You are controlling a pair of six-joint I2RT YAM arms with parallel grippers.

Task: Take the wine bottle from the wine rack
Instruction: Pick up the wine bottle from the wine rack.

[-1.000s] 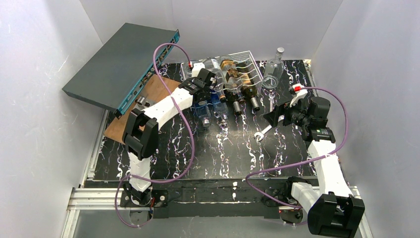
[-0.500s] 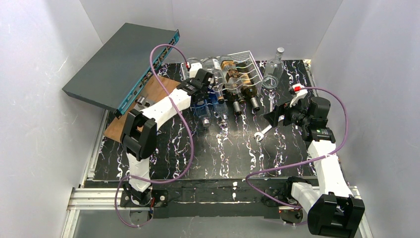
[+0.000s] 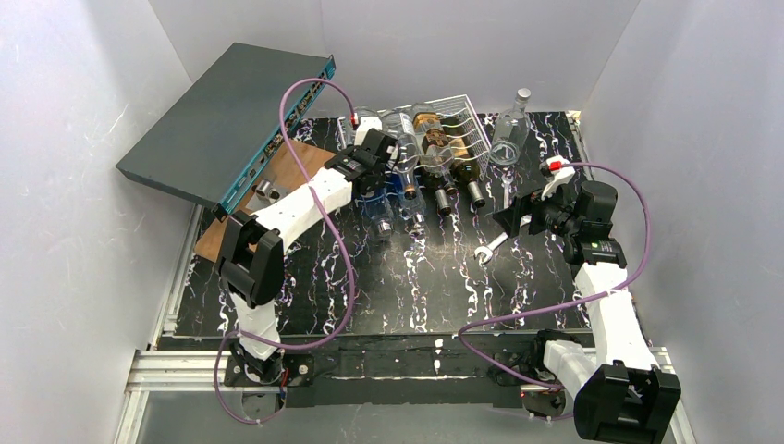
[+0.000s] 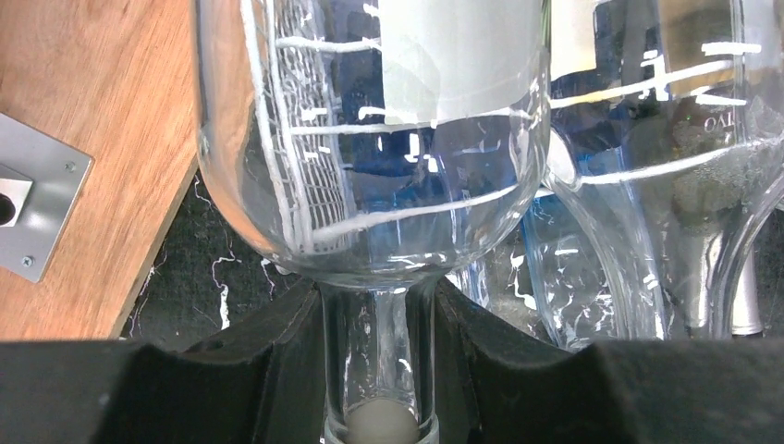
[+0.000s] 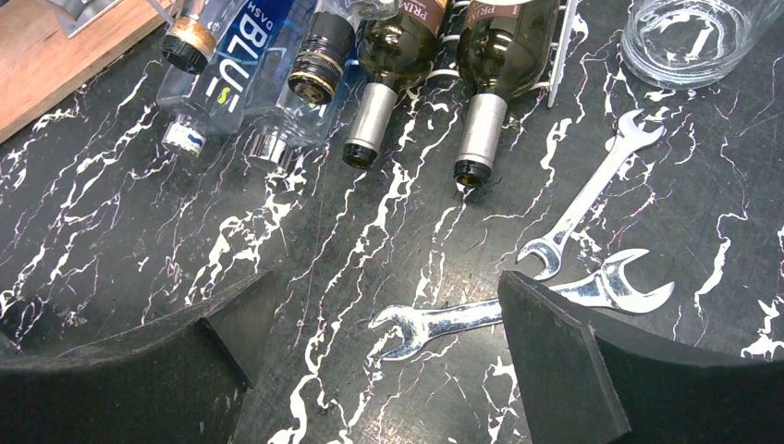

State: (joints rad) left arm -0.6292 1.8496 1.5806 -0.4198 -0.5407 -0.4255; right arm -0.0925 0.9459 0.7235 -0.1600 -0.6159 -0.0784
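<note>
Left fingers [image 4: 268, 370] clamp the clear glass wine bottle [image 4: 370, 139] by its neck on the wire rack [image 3: 470, 118]; right fingers [image 5: 139, 370] spread

This looks like a robot lab: plain white walls [image 3: 74, 213] box in a black table [image 3: 416, 287], with a left arm [image 3: 296, 199] and a right arm [image 3: 610, 310] bolted by a metal rail [image 3: 171, 367], and purple cables [image 3: 350, 277]

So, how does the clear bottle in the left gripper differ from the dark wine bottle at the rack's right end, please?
The clear bottle is colourless glass; the dark wine bottle is dark green with a silver-foiled neck. The clear bottle's neck is clamped in the left gripper; the dark wine bottle's neck is free. Both lie on the white wire rack, necks toward the arms.
</note>
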